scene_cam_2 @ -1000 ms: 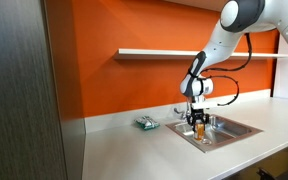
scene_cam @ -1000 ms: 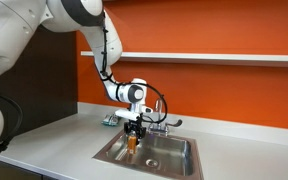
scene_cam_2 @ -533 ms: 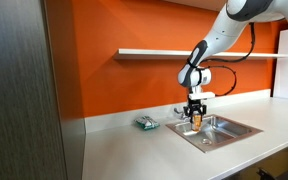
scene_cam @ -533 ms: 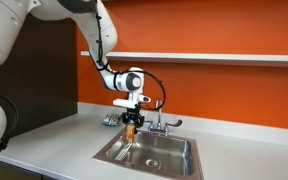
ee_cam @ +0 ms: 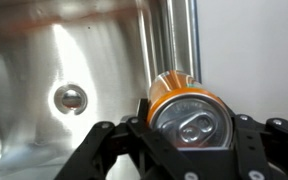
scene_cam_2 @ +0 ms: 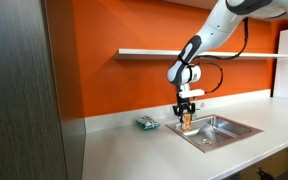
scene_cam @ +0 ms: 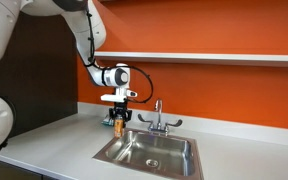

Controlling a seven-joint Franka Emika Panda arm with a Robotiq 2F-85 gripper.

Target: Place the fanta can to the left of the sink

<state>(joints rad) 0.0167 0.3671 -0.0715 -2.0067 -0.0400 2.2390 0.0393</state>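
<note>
Over the left rim of the sink (scene_cam: 106,152), the fanta can (scene_cam: 119,125) is held upright and clear of the desk (scene_cam: 54,142), clenched between the jaws of the gripper (scene_cam: 119,121). The step in hand is judged to be the carry; placement is not yet made. The next move calls for travel left past the rim. A straight descent is then needed until the base is seated on bare desk, short of the teal-and-white object (scene_cam_2: 146,123), before release. From the wrist view, an orange body and a paler metallic top with pull tab are noted. No dent is seen.
</note>
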